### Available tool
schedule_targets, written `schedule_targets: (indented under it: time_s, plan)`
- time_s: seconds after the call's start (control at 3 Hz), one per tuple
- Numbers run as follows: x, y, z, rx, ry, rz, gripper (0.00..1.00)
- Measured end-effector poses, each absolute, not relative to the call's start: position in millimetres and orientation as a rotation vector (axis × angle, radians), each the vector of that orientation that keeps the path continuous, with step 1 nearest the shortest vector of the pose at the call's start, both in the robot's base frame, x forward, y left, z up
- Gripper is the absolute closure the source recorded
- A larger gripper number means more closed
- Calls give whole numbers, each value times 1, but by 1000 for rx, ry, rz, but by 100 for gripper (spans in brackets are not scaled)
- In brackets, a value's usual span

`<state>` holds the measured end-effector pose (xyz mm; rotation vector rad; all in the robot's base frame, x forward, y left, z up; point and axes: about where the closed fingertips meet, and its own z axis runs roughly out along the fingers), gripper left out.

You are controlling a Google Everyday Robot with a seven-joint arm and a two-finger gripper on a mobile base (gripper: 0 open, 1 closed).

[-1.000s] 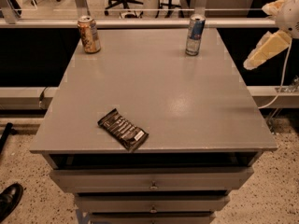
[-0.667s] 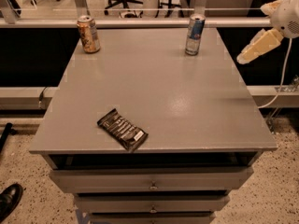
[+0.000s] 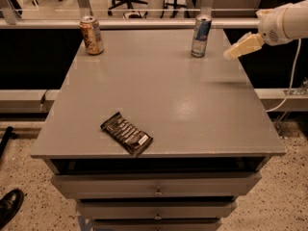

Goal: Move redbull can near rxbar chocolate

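The redbull can, slim, blue and silver, stands upright at the far right of the grey table top. The rxbar chocolate, a dark glossy wrapper with a white patch at its near end, lies flat near the table's front edge, left of centre. My gripper comes in from the right on a white arm and hangs above the table's right edge, a short way right of the redbull can and apart from it. It holds nothing.
An orange-gold can stands upright at the far left corner. Drawers sit under the table top. A rail and glass partition run behind the table. A black shoe is on the floor at lower left.
My gripper has moved left and down, from off the table's right side toward the redbull can. The cans and the bar have not moved.
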<state>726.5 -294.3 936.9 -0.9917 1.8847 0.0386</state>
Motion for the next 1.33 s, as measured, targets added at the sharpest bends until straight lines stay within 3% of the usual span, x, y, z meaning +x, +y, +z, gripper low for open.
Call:
schedule_targets:
  time_s: [0.67, 1.33]
  plan:
    - [784, -279, 915, -865, 1792, 82, 0]
    - [823, -246, 912, -762, 1709, 273, 0]
